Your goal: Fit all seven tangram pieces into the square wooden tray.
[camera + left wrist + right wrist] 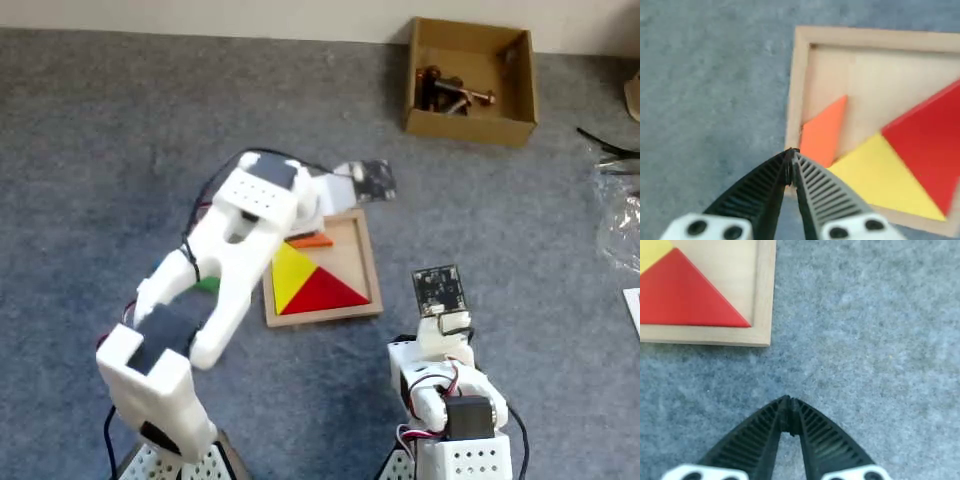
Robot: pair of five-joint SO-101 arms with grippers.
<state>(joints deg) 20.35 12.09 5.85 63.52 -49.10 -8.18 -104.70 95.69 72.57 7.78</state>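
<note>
At the left gripper point(791, 156), the two jaws are pressed together tip to tip with nothing held between them. The tips sit over the rim of the square wooden tray point(796, 75). Just inside that rim, right beside the tips, lies the orange piece point(824, 131). It is set at a slant, its near end close to the tray wall and its far point leaning away from it. Its inner edge meets the yellow triangle point(880, 175), which shares a long edge with the red triangle point(930, 145) farther from the tips. Beyond the orange piece, bare tray floor runs to the far corner. Outside the rim, grey carpet point(705, 90) lies open beside the jaws.

Over the carpet, the right gripper point(789, 404) also has its jaws closed on nothing. A corner of the tray lies ahead of its tips, apart from them, with the red triangle's point seated in it. Bare carpet surrounds these jaws on the other sides.

From above, a green piece point(207, 285) lies on the carpet outside the tray, partly under the left arm. A cardboard box point(470, 128) stands well apart beyond the tray
</note>
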